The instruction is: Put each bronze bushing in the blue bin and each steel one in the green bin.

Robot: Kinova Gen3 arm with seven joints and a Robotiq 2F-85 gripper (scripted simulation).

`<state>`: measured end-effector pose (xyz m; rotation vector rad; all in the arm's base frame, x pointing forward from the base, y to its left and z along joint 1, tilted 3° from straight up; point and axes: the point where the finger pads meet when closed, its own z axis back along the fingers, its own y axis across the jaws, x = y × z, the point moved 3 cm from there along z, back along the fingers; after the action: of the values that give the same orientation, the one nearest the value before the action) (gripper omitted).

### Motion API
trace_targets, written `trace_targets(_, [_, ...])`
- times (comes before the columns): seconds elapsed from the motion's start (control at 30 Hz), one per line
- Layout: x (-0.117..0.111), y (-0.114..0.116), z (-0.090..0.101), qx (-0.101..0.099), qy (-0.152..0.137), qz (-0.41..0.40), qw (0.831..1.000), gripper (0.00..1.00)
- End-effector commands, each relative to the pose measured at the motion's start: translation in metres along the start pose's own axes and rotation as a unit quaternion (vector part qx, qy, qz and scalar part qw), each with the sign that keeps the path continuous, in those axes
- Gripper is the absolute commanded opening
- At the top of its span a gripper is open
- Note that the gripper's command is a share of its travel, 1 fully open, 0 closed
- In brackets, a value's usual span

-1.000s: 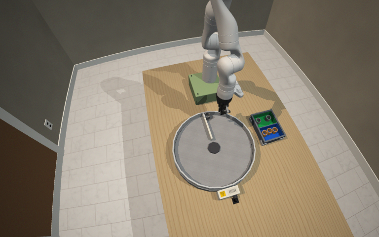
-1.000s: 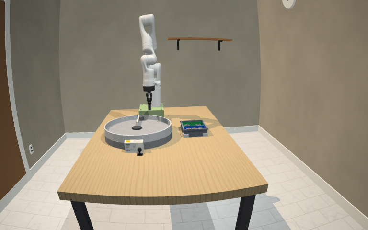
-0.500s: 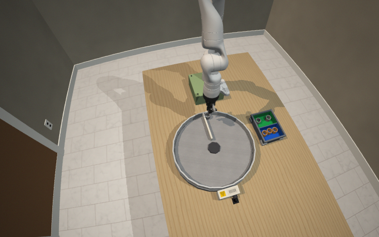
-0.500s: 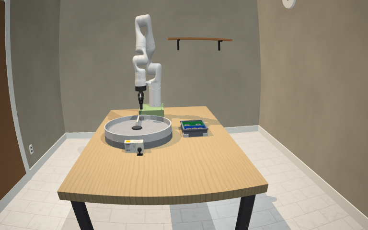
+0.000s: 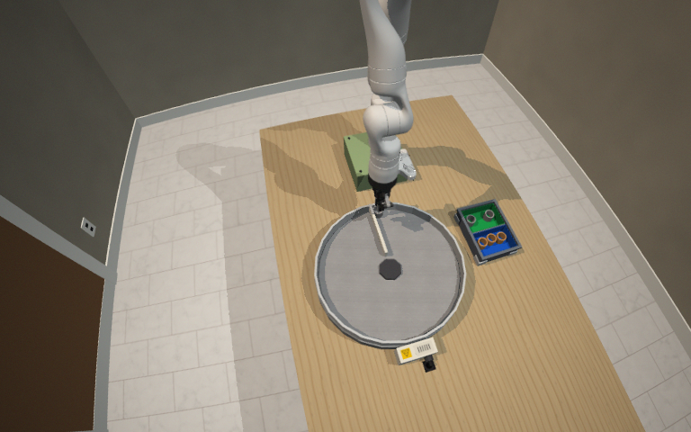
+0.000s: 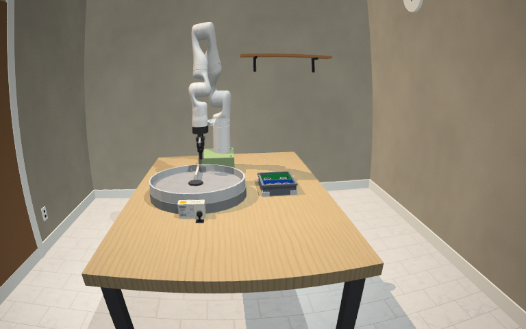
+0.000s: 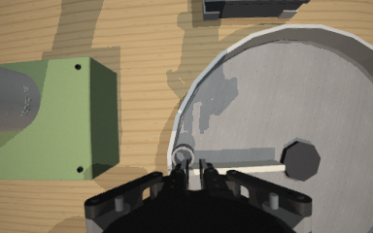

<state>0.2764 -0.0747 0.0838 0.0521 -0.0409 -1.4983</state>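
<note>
The claw is open just a little (nothing between its fingers). Below it, near the fingertips, a steel bushing stands on the turntable, beside the pale bar. Well apart from the claw, the green bin has two steel bushings, the blue bin three bronze.

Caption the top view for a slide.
Gripper over the turntable's rim; three bronze bushings in the blue bin, two steel bushings in the green bin.

Wall and worktop surroundings
A brown wall shelf rests on black brackets; a double-socket outlet sits low on the left-hand wall.
</note>
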Motion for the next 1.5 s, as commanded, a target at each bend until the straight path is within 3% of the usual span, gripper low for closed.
trace_targets(0.0, [-0.003,-0.003,-0.01,-0.006,0.002,0.003,1.0,0.14])
trace_targets(0.2, [-0.003,-0.003,-0.013,-0.006,0.002,0.003,1.0,0.14])
trace_targets(0.37, [-0.002,-0.003,-0.028,-0.006,0.002,0.002,1.0,0.14])
trace_targets(0.77, [-0.002,-0.003,-0.028,-0.006,0.002,0.002,1.0,0.14])
trace_targets(1.47, [-0.002,-0.003,-0.045,-0.006,0.002,0.002,1.0,0.14])
